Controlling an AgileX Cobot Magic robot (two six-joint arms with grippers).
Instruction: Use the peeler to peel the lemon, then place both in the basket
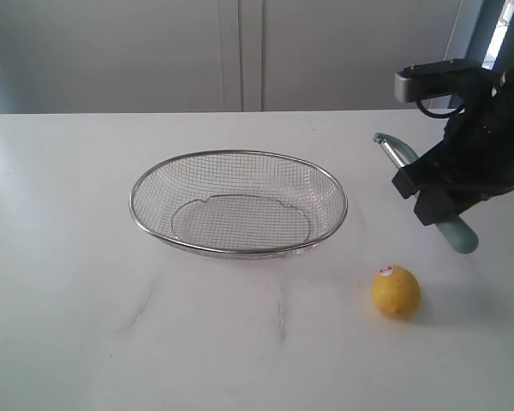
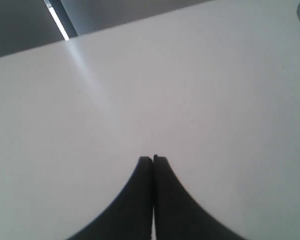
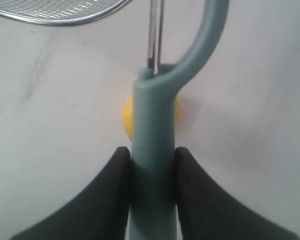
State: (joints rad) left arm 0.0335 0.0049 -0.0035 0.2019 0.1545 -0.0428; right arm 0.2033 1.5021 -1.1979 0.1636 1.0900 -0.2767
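The lemon (image 1: 396, 291), yellow with a small red-and-white sticker (image 1: 385, 273), sits on my table (image 1: 68, 257) near the basket (image 1: 238, 154). I see the right tool (image 3: 152, 157) clamped on the peeler (image 3: 152, 115), the left tool (image 2: 153, 161) pressed together.

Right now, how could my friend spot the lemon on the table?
Find the big wire basket in the middle of the white table. Nearer the camera, off its right end, sits the lemon. It is the only round yellow thing, with a tiny red-and-white sticker.
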